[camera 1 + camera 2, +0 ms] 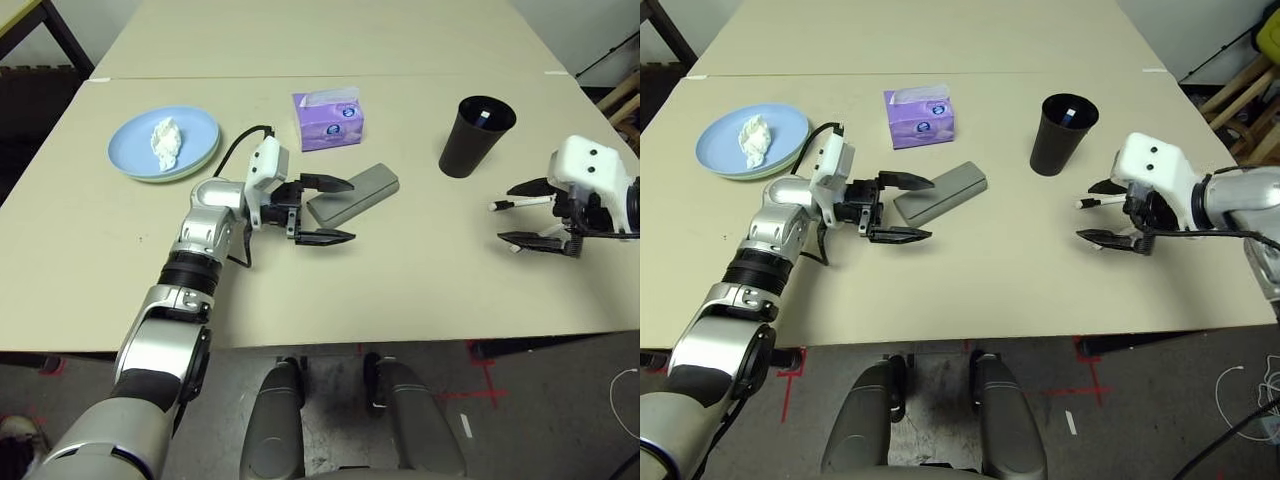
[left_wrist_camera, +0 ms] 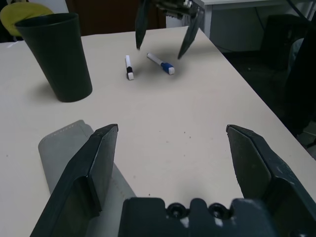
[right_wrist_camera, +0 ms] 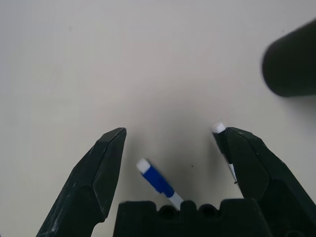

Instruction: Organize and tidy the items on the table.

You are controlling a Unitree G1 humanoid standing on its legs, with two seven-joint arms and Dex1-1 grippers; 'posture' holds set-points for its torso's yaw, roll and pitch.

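The beige desk [image 1: 420,290] carried everything, its far edge butted against a second top. Toward the far left corner sat stacked round plates [image 1: 135,150], a light blue one over a pale green one, with a crumpled white tissue [image 1: 165,142] lying on the blue plate. A purple tissue box [image 1: 328,120] stood near the middle of the far edge, and a black cup [image 1: 475,135] stood upright toward the far right, with a small white-and-blue item showing inside it. A grey oblong glasses case [image 1: 352,193] lay flat and slanted at the desk's centre, in front of the box. The left end effector [image 1: 325,210] pointed sideways beside the case with its two black fingers spread wide, one finger over the case's near end, holding nothing. The right end effector [image 1: 1102,220] hung near the right edge, likewise wide open and empty. Under it lay two thin pens, a blue-capped pen [image 2: 161,63] and a black-tipped pen [image 2: 129,67], close together but apart.
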